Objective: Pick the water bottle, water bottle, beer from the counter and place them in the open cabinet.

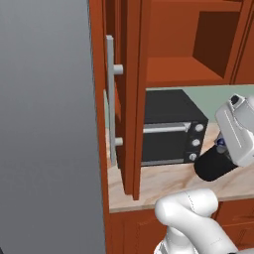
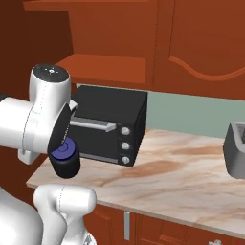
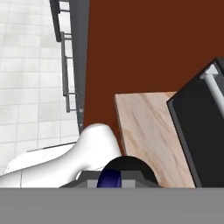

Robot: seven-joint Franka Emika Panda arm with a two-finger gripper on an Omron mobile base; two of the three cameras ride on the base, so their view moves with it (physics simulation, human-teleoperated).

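Gripper (image 2: pixel 64 143) pinching one water bottle (image 2: pixel 65 160) — above counter (image 2: pixel 172 177), beside one oven (image 2: pixel 112 124) — no legible writing.

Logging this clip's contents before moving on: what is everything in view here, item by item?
Stout black bottle with dark blue lid: one, held in the gripper, lifted above the counter's front left.
Black oven: one, on the counter under the cabinet.
Beige-pink marble counter: one.
Red-brown open wall cabinet: one, door with grey bar handle.
Dark grey appliance: one, counter's right edge.
Gripper: white arm, shut on the bottle.
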